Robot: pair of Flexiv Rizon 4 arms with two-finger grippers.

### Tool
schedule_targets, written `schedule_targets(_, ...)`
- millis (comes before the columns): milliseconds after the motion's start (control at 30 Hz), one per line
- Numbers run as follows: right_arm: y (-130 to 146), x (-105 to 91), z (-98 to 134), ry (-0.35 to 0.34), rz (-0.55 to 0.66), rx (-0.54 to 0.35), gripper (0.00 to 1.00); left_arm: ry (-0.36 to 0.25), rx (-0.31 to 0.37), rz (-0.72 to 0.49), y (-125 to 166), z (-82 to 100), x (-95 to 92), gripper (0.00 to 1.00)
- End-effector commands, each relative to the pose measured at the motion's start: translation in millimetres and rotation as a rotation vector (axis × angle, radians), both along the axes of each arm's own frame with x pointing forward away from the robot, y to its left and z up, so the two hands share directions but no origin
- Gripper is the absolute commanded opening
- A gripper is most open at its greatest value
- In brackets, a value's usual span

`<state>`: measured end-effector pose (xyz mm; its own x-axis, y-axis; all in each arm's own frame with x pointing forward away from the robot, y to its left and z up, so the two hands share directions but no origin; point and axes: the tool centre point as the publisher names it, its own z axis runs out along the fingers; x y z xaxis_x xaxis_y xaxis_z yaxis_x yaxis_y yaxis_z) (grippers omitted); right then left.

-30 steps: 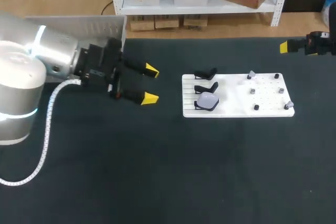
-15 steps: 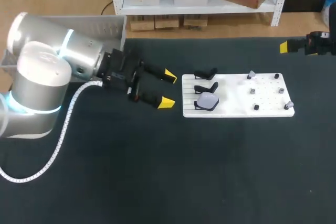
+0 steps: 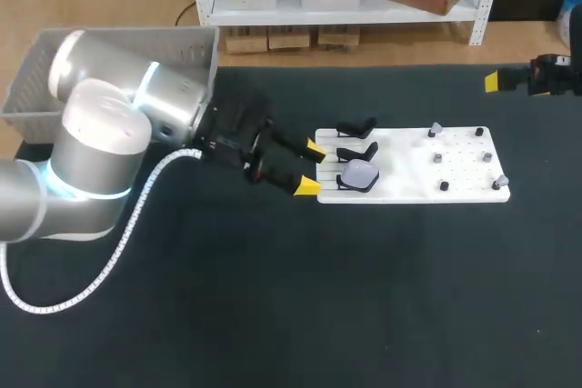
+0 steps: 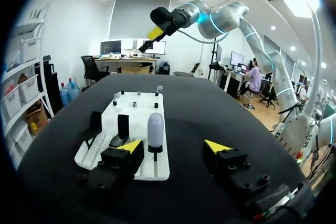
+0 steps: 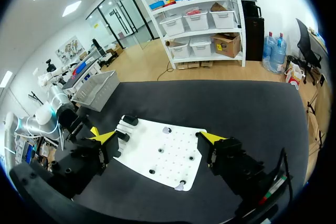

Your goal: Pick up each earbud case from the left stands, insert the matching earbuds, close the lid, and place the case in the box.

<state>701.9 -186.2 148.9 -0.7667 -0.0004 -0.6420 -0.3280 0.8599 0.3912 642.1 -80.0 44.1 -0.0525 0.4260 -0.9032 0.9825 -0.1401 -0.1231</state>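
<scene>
A pale, rounded earbud case (image 3: 360, 174) rests on the nearest of three black stands at the left end of a white board (image 3: 414, 190). The other two stands (image 3: 356, 127) are empty. Small grey earbuds (image 3: 437, 158) sit on pegs across the board's right half. My left gripper (image 3: 310, 168) is open at the board's left edge, its yellow tips just short of the case. In the left wrist view the case (image 4: 155, 129) stands upright a little ahead of the open gripper (image 4: 173, 148), closer to one fingertip (image 4: 131, 146), untouched. My right gripper (image 5: 157, 137) is open and empty, raised beyond the board's right end.
A grey wire basket (image 3: 118, 43) stands at the table's back left corner, behind my left arm. My right arm's gripper (image 3: 496, 82) hangs at the far right, beyond the board's back corner. Dark tabletop lies in front of the board.
My left arm has swung right, bringing its gripper from mid-table up to the board's left edge by the case. Its fingers have drawn slightly closer together. The right arm has not moved.
</scene>
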Motion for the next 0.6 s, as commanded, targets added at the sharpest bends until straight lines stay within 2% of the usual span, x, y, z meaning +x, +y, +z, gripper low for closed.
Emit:
schedule_targets(33, 0, -0.6, 0, 0.0, -0.001, -0.002, 1.0, 0.001, -0.002, 0.004, -5, -6.7, 2.9, 0.72)
schedule_targets(233, 0, -0.6, 0, 0.0, -0.001, -0.002, 1.0, 0.007, -0.011, 0.007, -11, -8.7, 4.8, 0.72)
schedule_targets(367, 0, -0.6, 0, 0.0, -0.001, -0.002, 1.0, 0.012, -0.012, 0.002, -16, -11.4, 3.9, 0.76)
schedule_targets(600, 0, -0.6, 0, 0.0, -0.001, -0.002, 1.0, 0.017, -0.01, -0.008, -25, -16.4, 2.8, 0.7)
